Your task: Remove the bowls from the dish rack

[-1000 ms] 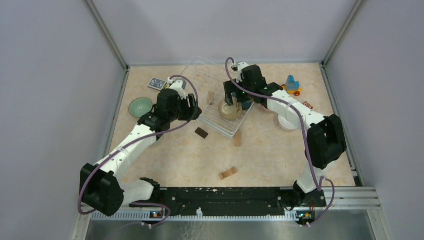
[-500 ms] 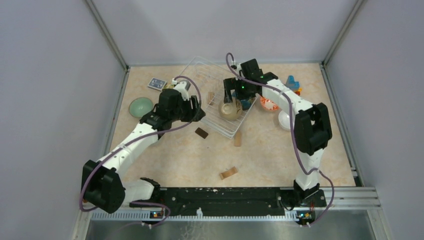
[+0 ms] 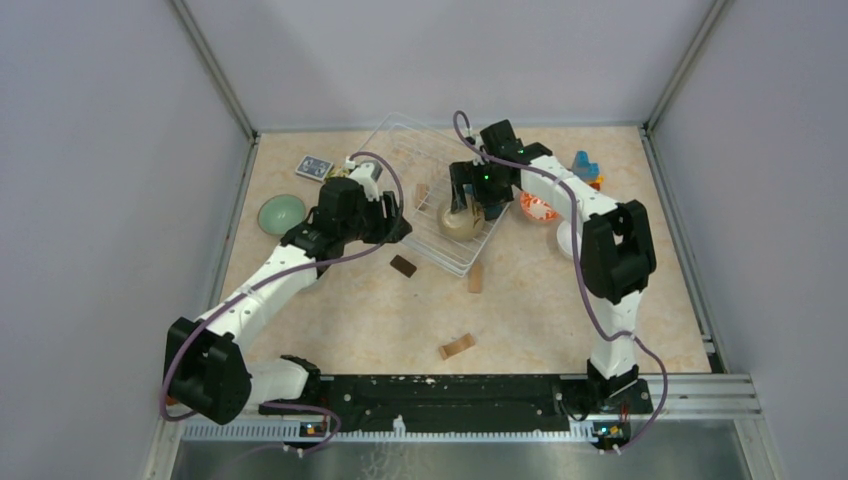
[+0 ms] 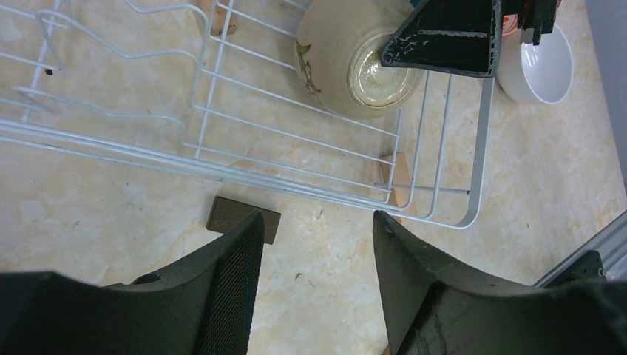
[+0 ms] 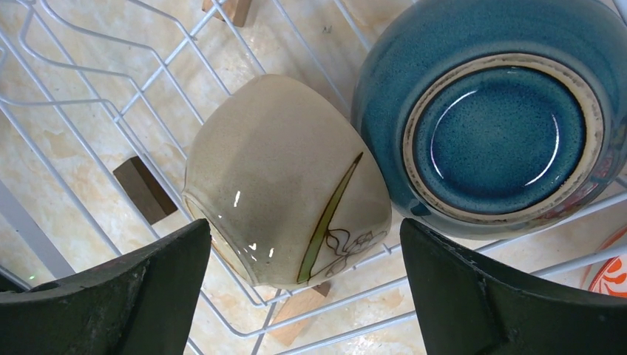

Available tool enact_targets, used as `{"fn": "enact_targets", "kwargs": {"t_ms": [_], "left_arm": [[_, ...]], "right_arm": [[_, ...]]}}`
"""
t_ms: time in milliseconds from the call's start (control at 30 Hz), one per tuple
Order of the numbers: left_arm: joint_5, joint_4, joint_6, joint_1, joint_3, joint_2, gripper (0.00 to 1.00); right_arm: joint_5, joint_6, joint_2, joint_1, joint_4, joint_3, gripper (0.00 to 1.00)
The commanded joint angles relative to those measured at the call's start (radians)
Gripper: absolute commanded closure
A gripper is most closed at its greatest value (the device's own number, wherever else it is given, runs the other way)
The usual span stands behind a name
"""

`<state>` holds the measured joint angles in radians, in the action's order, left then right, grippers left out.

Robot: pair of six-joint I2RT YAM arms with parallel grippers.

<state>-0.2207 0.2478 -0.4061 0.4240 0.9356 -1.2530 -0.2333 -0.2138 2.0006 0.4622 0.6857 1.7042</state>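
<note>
The white wire dish rack (image 3: pixel 400 132) lies at the middle back and also shows in the left wrist view (image 4: pixel 222 164). A beige bowl (image 3: pixel 460 224) (image 4: pixel 347 63) (image 5: pixel 285 181) lies tipped in the rack's near corner, next to an upside-down dark teal bowl (image 5: pixel 495 111). My right gripper (image 3: pixel 470 198) (image 5: pixel 304 229) is open, its fingers either side of the beige bowl, not touching it. My left gripper (image 3: pixel 395 228) (image 4: pixel 318 216) is open and empty over the table beside the rack's near edge. A pale green bowl (image 3: pixel 281 212), a white bowl (image 3: pixel 568 240) (image 4: pixel 543 70) and an orange-red patterned bowl (image 3: pixel 540 208) stand on the table.
A dark brown block (image 3: pixel 403 265) (image 4: pixel 242 220) lies just below the rack. Wooden blocks lie by the rack's corner (image 3: pixel 475 277) and nearer the front (image 3: pixel 456 346). A toy train (image 3: pixel 585 172) stands at the back right. A small patterned card (image 3: pixel 315 166) lies at the back left.
My right arm has brought its open gripper down around the beige bowl. The left arm has barely moved.
</note>
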Motion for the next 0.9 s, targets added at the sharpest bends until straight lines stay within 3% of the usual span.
{"fn": "enact_targets", "kwargs": {"t_ms": [0,567,700,867], "left_arm": [[-0.012,-0.045,0.003,-0.005,0.014,-0.002,0.39],[0.004,-0.036,0.003,-0.005,0.016,0.010,0.37],[0.004,-0.038,0.001,-0.005,0.014,0.009,0.37],[0.000,-0.044,-0.002,-0.005,0.014,0.004,0.37]], "right_arm": [[-0.003,-0.014,0.002,-0.012,0.014,0.031,0.03],[-0.220,-0.057,-0.009,-0.026,-0.090,-0.025,0.03],[-0.308,-0.078,-0.048,-0.021,-0.147,-0.054,0.11],[-0.353,-0.086,-0.073,0.001,-0.189,-0.073,0.14]]}}
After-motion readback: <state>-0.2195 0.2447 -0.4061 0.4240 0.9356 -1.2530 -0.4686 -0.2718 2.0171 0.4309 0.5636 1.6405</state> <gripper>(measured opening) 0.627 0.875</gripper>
